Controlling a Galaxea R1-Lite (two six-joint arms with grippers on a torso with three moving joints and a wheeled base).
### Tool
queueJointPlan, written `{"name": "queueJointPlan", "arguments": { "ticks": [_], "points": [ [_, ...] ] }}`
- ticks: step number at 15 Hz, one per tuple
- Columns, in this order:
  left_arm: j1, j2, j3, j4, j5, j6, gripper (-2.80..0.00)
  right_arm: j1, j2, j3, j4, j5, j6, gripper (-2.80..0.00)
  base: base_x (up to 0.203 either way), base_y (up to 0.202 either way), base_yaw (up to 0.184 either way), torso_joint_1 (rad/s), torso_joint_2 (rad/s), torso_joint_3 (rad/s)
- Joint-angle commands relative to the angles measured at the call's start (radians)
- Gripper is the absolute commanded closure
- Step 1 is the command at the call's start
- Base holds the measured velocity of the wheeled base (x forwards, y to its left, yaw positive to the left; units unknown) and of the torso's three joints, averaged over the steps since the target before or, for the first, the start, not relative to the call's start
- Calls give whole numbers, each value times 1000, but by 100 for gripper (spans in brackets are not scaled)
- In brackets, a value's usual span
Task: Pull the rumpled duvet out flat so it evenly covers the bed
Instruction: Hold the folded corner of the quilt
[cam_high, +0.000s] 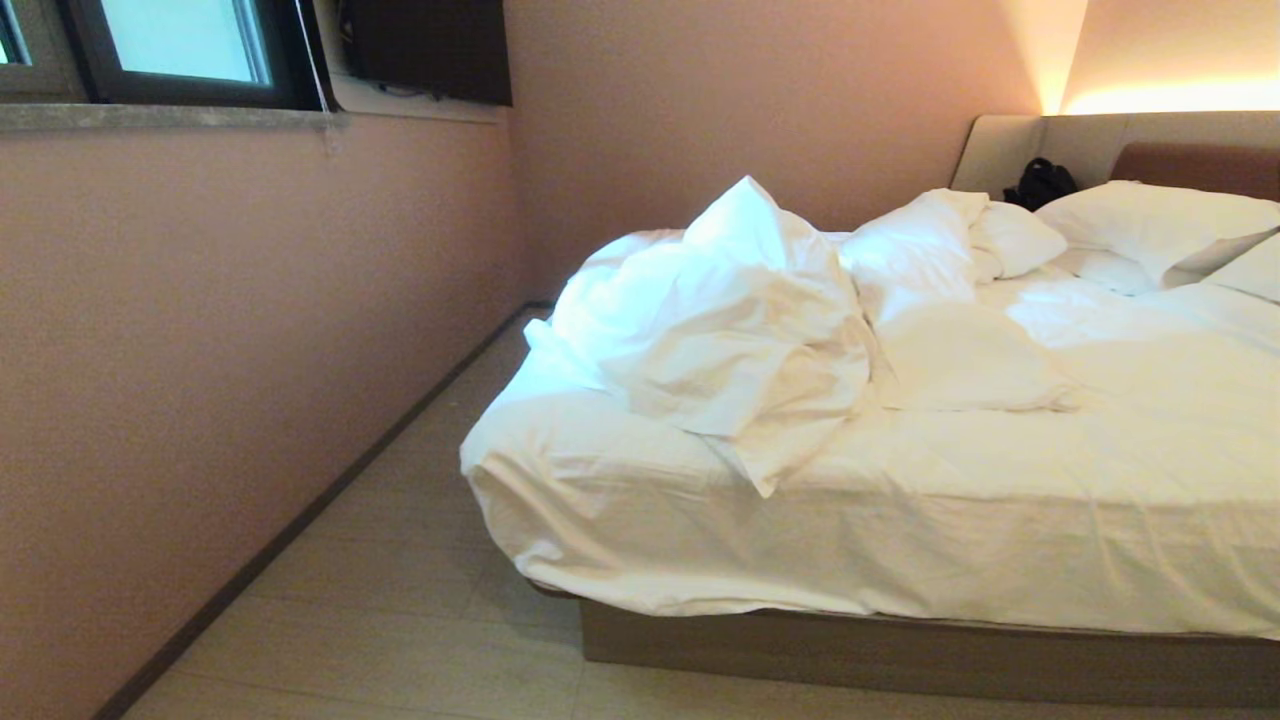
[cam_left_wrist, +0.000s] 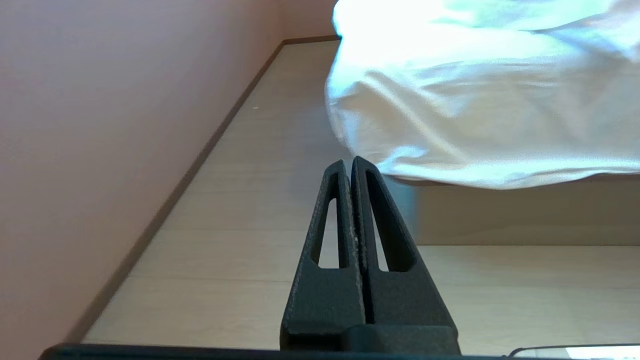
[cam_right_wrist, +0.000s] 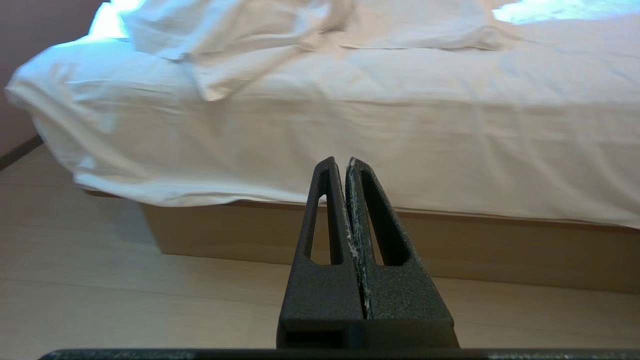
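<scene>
The white duvet (cam_high: 740, 330) lies bunched in a tall heap on the near left part of the bed (cam_high: 900, 655), and the sheet under it hangs over the side (cam_high: 800, 540). Neither arm shows in the head view. My left gripper (cam_left_wrist: 349, 161) is shut and empty, low over the floor, a short way from the sheet's hanging corner (cam_left_wrist: 450, 130). My right gripper (cam_right_wrist: 340, 161) is also shut with nothing in it, pointing at the bed's side where the sheet (cam_right_wrist: 350, 120) hangs above the tan base (cam_right_wrist: 225, 230).
Pillows (cam_high: 1150, 225) lie by the headboard (cam_high: 1190, 165), with a black object (cam_high: 1040, 183) on the ledge beside it. A pink wall (cam_high: 200, 350) runs along the left, leaving a narrow strip of pale floor (cam_high: 400, 560) between wall and bed.
</scene>
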Motion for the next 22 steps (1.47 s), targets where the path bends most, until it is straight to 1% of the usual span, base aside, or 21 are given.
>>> {"name": "queueJointPlan", "arguments": {
  "ticks": [1, 22],
  "points": [
    [1, 1, 0, 0, 0, 0, 0, 0, 0, 0, -1, 0, 0, 0, 0, -189, -1, 10, 2, 6],
    [1, 1, 0, 0, 1, 0, 0, 0, 0, 0, -1, 0, 0, 0, 0, -195, 0, 3, 3, 2]
  ]
}}
